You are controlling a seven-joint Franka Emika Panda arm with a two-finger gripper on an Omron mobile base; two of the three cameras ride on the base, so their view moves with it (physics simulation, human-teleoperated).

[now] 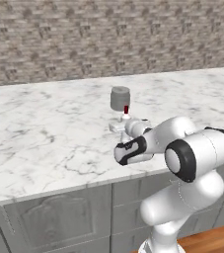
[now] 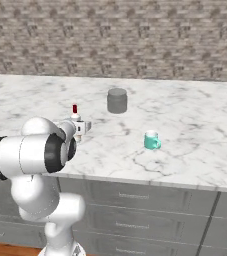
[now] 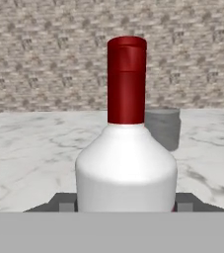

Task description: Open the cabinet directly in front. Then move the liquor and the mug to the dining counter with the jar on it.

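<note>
liquor [image 3: 126,168] in gripper [image 3: 126,203], mug [image 2: 151,140] upright

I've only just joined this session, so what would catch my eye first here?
The liquor bottle with its red cap looms right in front of the hand camera, between the fingertips, upright over the dining counter. Behind it stands the grey jar. The teal mug sits alone nearer the counter's front edge.

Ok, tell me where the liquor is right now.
The liquor stands upright between the fingers of the gripper, over the dining counter. In the right base view the jar is behind it to the right, the mug farther right.
</note>
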